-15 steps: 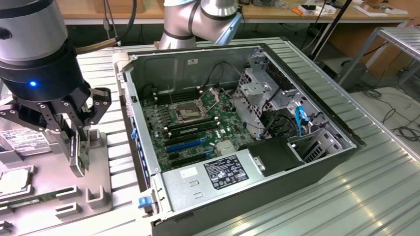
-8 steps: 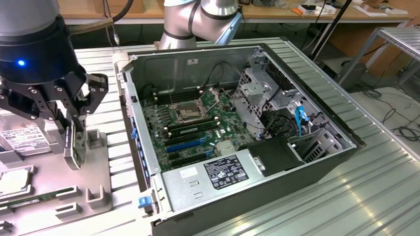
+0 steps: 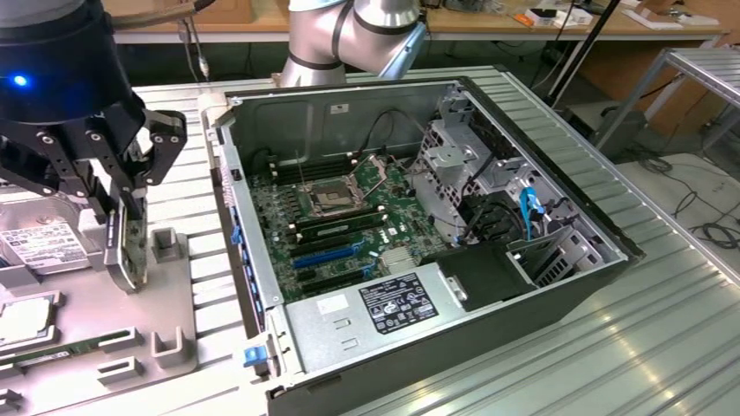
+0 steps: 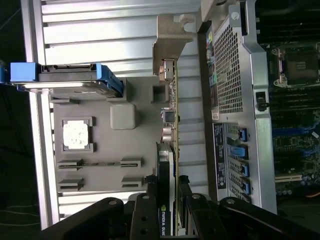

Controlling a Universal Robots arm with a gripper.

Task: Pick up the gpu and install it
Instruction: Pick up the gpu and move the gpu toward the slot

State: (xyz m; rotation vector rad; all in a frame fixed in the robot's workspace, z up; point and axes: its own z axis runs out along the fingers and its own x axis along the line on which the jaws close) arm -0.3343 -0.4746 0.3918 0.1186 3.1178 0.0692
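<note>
The gpu (image 3: 125, 247) stands on edge at the exterior view's left, over the grey parts tray (image 3: 173, 342), its long silver bracket at the far end. My gripper (image 3: 116, 195) is opening at its upper part, with black fingers on both sides. In the wrist view the gpu (image 4: 171, 125) appears edge-on, a thin green board with a black cooler, between my gripper's (image 4: 167, 200) fingers (image 4: 149, 205). Its far end lies near a grey post (image 4: 170, 40) of the tray. I cannot tell whether its lower edge still touches the tray.
The open computer case (image 3: 590, 217) lies to the exterior view's right of the tray, motherboard (image 3: 335, 208) up, with blue slots (image 3: 324, 256) near the rear wall. On the tray rest a hard drive (image 3: 41, 243), a processor (image 3: 29, 321) and a memory stick (image 3: 58, 354).
</note>
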